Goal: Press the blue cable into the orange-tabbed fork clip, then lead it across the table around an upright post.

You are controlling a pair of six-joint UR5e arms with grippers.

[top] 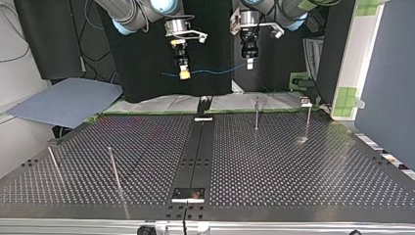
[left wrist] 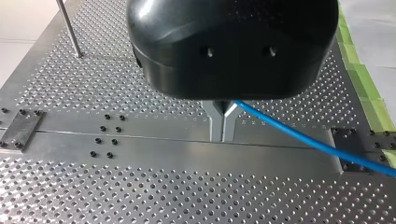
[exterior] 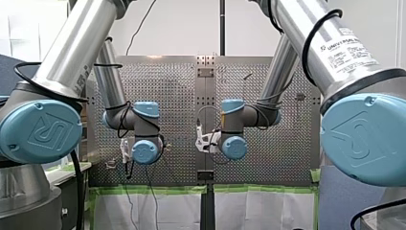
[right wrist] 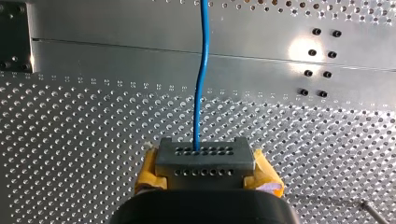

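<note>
My bare metal left fingers (left wrist: 216, 125) are pinched closed on the thin blue cable (left wrist: 299, 138), and my yellow-padded right fingers (right wrist: 219, 161) grip it too. It stretches between them, in the air above the perforated metal counter (left wrist: 140, 186).

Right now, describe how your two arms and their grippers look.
Both arms, left arm and right arm, are silver tubes with light-blue joint caps and black cables looped alongside; the right carries a Universal Robots label. The left gripper is black with metal fingers; the right gripper has yellow pads.
</note>
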